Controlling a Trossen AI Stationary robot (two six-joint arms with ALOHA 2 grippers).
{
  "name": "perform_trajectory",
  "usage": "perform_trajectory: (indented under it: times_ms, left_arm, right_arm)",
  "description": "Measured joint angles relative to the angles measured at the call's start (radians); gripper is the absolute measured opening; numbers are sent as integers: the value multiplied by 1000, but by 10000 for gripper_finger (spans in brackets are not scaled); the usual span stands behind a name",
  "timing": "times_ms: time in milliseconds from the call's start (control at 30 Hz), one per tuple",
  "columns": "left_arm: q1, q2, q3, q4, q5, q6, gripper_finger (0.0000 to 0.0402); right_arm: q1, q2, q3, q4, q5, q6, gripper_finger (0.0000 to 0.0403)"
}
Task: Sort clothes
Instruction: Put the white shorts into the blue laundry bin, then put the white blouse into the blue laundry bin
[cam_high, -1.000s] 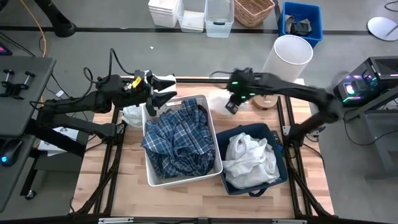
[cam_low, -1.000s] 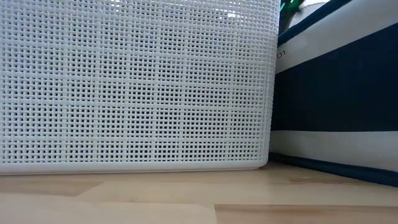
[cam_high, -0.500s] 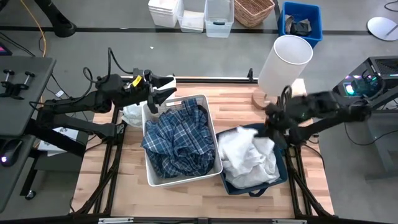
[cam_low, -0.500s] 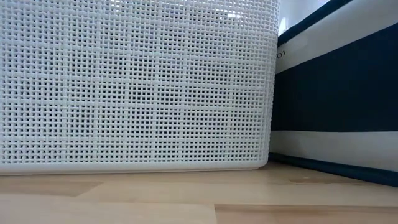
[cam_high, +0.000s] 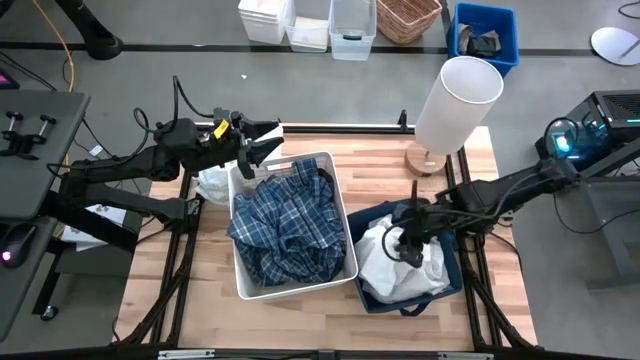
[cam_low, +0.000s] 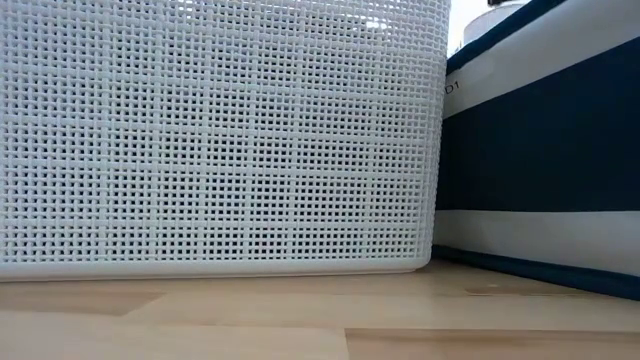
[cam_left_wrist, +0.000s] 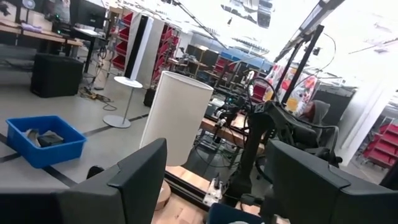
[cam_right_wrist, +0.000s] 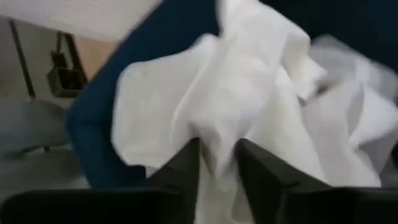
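Note:
The blue-and-white plaid shirt (cam_high: 285, 225) lies heaped in the white plastic bin (cam_high: 243, 290), with a dark garment (cam_high: 322, 180) at its far right corner. White garments (cam_high: 400, 265) lie piled in the navy blue bin (cam_high: 455, 255). My right gripper (cam_high: 405, 245) is low over this pile, opening around white cloth (cam_right_wrist: 217, 93). My left gripper (cam_high: 262, 148) is open and empty, above the white bin's far left corner. Another white piece (cam_high: 213, 183) lies at the table's left edge beside the white bin. My right gripper is letting go of a raised fold of the white cloth (cam_right_wrist: 217, 158) between its two fingers (cam_right_wrist: 186, 168). The fingers come from above, slanting down from the table's right side. The rest of the cloth lies slack on the pile in the navy bin.
A tall white cylinder (cam_high: 458, 105) stands on a round wooden base at the table's far right. In the low view, the white bin's perforated wall (cam_low: 220, 130) and the navy bin's wall (cam_low: 540, 150) stand side by side. Crates and a basket stand on the floor beyond the table.
My right gripper has swung from the table's far edge, by the white bin's far right corner, toward the right and near edges, and is now over the navy bin. The white cloth that was beside it at the far edge is now on the pile.

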Motion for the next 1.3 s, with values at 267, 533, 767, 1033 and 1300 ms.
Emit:
perform_trajectory:
  times_ms: [267,533,767,1033,1300]
  left_arm:
    - [66,0,26,-103,-69,-111,266]
    - [400,135,266,-922,-64,-255,260]
    - [497,293,189,-1267,112,-268,260]
    - [575,376,22,-1065,35,-271,260]
    - [674,520,-49,-998,120,-255,260]
  right_arm:
    - [-23,4,265,-227,190,-195,228]
    - [-161,3,436,-261,429,-217,260]
    - [-225,7,439,-271,425,-224,261]
    - [-225,9,439,-269,424,-214,261]
    - [-225,13,439,-270,382,-201,261]
